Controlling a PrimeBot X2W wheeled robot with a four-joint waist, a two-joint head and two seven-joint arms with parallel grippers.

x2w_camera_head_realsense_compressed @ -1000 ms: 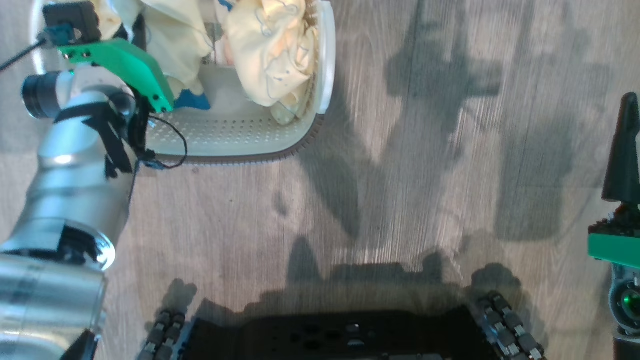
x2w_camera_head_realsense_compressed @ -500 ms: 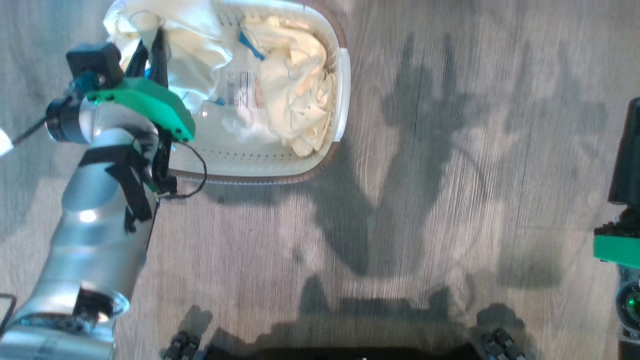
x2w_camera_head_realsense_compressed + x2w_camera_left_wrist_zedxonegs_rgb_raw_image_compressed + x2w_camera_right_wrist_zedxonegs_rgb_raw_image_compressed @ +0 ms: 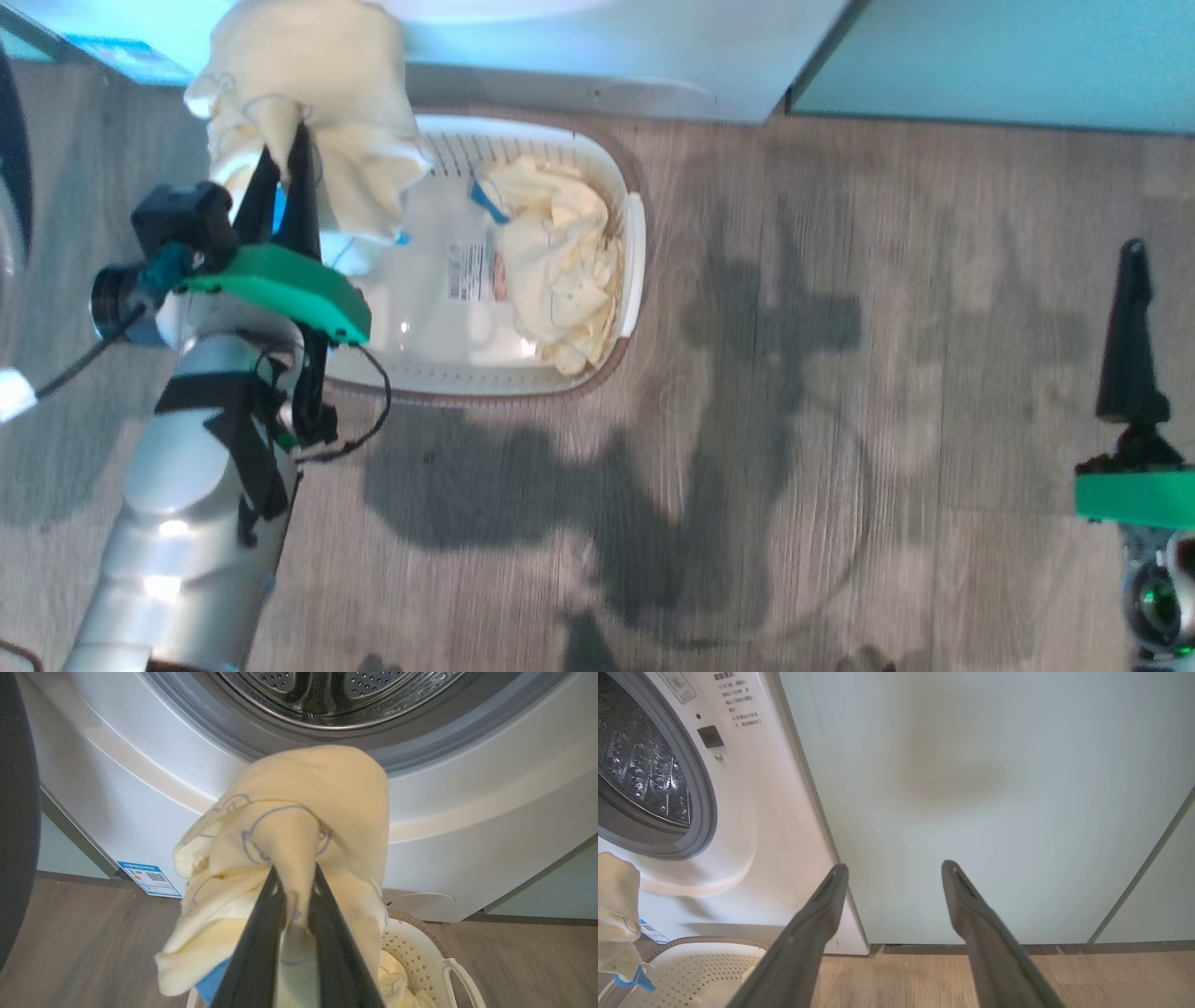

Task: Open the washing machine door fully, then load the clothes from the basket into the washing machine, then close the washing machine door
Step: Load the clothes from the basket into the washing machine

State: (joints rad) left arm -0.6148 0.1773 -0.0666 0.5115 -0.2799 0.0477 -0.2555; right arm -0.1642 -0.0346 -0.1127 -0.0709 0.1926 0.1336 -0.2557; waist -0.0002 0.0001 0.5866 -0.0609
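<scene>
Your left gripper [image 3: 296, 873] is clamped on the pale yellow garment [image 3: 336, 793], which looks soft, light and droopy. A bunched fold is your best hold. Right gripper [image 3: 894, 869] fingers stand apart, empty.

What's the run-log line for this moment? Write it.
phase: loading | left jaws: shut on garment over basket, below drum | right jaws: open, empty | basket: clothes inside

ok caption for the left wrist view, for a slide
Left gripper shut on a pale yellow garment, held before the washing machine, basket below.
</scene>
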